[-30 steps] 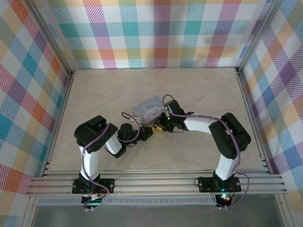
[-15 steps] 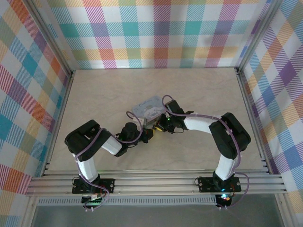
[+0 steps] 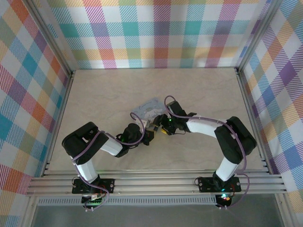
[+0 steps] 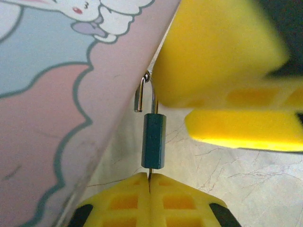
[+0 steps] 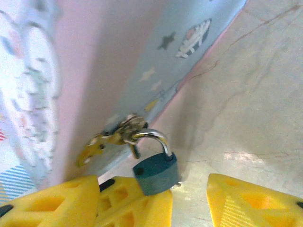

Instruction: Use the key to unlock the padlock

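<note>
Pale table [image 4: 246, 184], plaid walls [image 3: 161, 33]. Padlock [image 4: 153, 142] hangs from hasp [image 5: 111, 138] of tin [image 4: 57, 118]; one shackle [image 5: 154, 136] leg looks sprung. Left claw [image 4: 149, 182] pinches key [image 4: 149, 174] seated in padlock. Right claw [image 5: 151, 184] spread around it. Turn seemingly done. Next, probably: unhook shackle.

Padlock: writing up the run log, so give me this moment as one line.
left gripper: shut on key | key: in padlock base | shackle: short leg looks free | right gripper: open
</note>
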